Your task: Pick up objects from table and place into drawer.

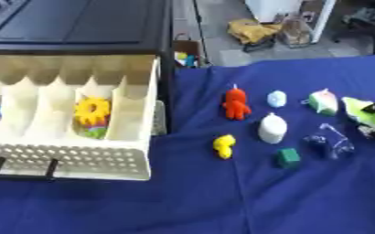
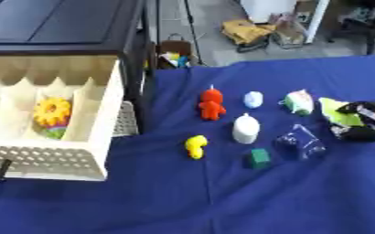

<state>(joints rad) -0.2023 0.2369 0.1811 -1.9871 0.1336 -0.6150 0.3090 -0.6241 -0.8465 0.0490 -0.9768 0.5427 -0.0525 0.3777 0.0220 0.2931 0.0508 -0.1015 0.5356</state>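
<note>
The right robot hand (image 2: 365, 122) sits at the counter's (image 2: 183, 201) right edge against a lime-green toy (image 2: 340, 115); whether its fingers grasp the toy I cannot tell. This looks like the pick-up step; next comes a lift and a carry left to the open drawer (image 1: 71, 160). The drawer is cream perforated plastic with dividers and already holds a yellow gear (image 1: 92, 111). On the blue cloth lie a red figure (image 1: 236, 104), white bottle (image 1: 272, 128), yellow duck (image 1: 223, 146) and green cube (image 1: 287, 157)
</note>
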